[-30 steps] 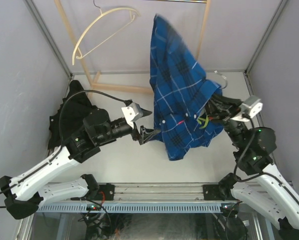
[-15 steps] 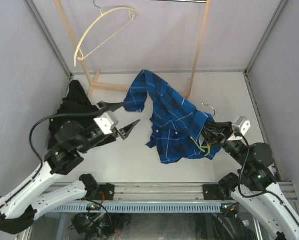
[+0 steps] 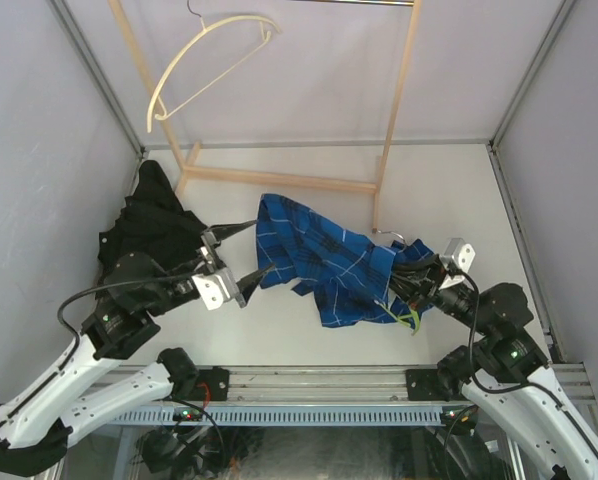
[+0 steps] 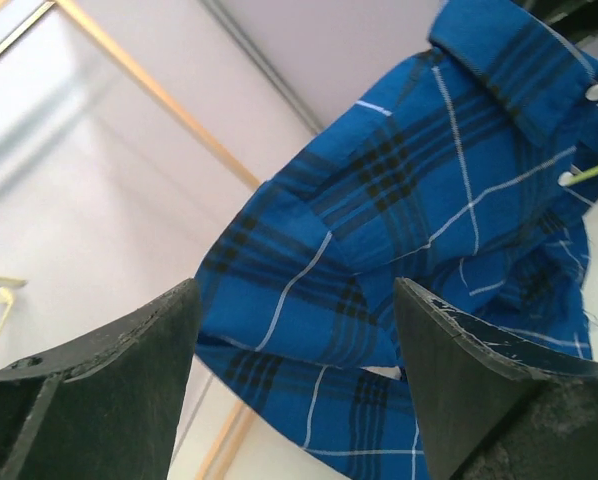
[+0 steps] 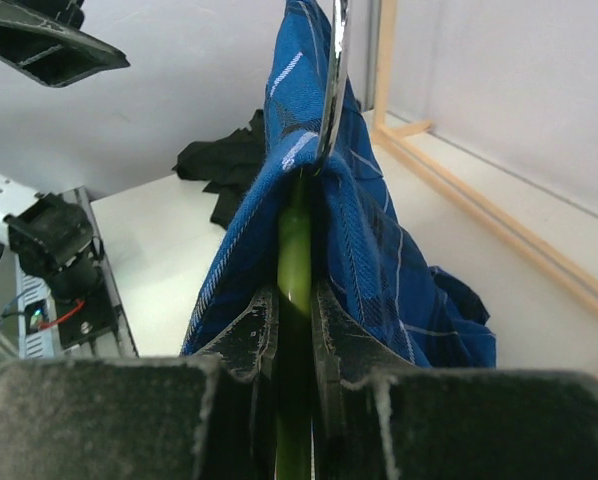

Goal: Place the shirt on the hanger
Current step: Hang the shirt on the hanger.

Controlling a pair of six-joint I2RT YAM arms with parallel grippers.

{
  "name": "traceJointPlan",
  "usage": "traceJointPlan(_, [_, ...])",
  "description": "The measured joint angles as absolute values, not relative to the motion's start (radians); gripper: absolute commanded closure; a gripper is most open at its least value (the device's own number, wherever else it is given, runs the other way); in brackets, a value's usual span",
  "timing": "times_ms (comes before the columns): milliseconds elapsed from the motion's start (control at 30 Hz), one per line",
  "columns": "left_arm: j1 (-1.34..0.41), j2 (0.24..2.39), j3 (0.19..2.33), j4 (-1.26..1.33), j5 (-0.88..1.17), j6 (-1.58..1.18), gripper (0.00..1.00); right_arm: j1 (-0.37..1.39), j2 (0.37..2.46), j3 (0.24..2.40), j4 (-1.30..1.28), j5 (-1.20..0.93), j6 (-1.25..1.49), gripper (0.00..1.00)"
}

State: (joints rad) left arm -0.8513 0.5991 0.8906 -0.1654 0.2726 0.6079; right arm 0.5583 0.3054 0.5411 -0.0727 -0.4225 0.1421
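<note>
- Top external: plaid shirt (image 3: 324, 265) held up above the table (image 3: 279, 335) on the hanger, between left gripper (image 3: 257, 250) and right gripper (image 3: 407, 285).
- Left wrist: jaws apart, empty; shirt ahead.
- Right wrist: jaws clamped on lime-green hanger (image 5: 295, 270); shirt draped over it.

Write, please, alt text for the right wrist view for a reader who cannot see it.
The right gripper is shut on a thin lime-green clothes hanger seen edge-on, with a blue plaid button-up shirt draped over it and its silver metal hook rising out of the cloth. A plain black garment lies on the white table behind.
</note>
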Motion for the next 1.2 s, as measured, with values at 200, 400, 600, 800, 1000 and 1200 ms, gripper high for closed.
traceJointPlan(200, [-0.851,0.686,0.978,-0.282,0.368,0.648,0.23,0.558,0.331,0.541,-0.101,-0.495,0.141,1.0])
traceJointPlan(400, [-0.866,0.783,1.11,-0.437,0.451,0.695,0.24,0.558,0.376,0.541,-0.111,-0.57,0.134,1.0])
traceJointPlan(600, [-0.872,0.854,1.165,-0.543,0.515,0.741,0.25,0.558,0.427,0.541,-0.109,-0.628,0.131,1.0])
traceJointPlan(800, [-0.872,0.897,1.13,-0.55,0.532,0.751,0.27,0.561,0.458,0.541,-0.097,-0.667,0.128,1.0])
traceJointPlan(1000, [-0.87,0.897,1.064,-0.476,0.49,0.694,0.24,0.633,0.536,0.541,-0.076,-0.649,0.11,1.0])
traceJointPlan(1200, [-0.869,0.898,1.047,-0.429,0.474,0.641,0.23,0.725,0.59,0.541,-0.061,-0.595,0.087,1.0])
